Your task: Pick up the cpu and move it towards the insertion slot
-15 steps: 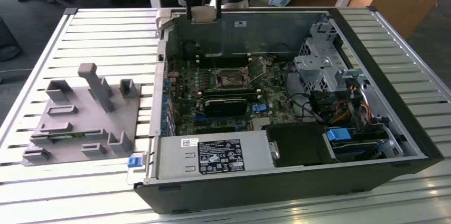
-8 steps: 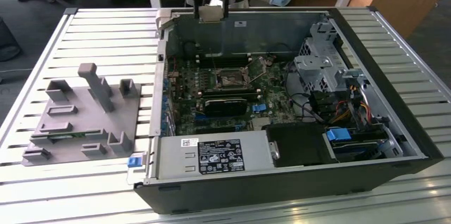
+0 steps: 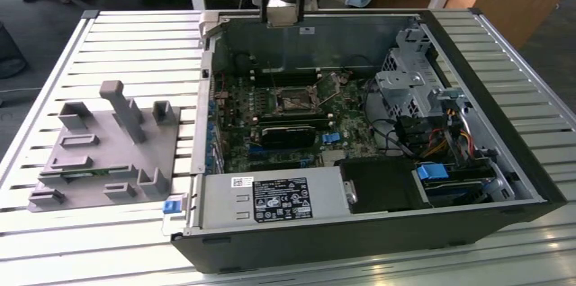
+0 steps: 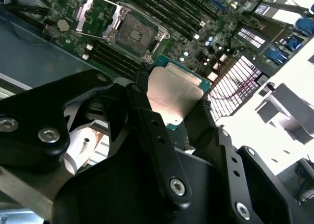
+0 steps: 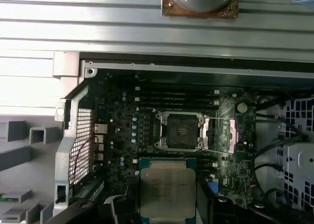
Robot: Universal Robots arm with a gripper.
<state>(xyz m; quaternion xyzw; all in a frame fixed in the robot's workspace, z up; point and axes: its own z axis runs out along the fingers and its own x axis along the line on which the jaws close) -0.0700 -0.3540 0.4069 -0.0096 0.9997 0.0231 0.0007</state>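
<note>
The black fingers (image 4: 147, 116) are clamped on the shiny silver-topped square cpu (image 4: 174, 94), hanging above the green motherboard (image 5: 122, 136), still well away from the open, silver-framed dark insertion slot (image 5: 179, 131).

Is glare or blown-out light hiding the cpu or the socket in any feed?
Second wrist view: cpu lid glares pale, area beside it blown out white, insertion slot readable. First wrist view: uneven light, cpu and slot clear. Exterior view: slot dim.

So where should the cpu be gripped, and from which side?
By two opposite thin edges, coming from above its flat silver top: the cpu is a thin square plate, and the tool already clamps it that way, with the open insertion slot beyond.
</note>
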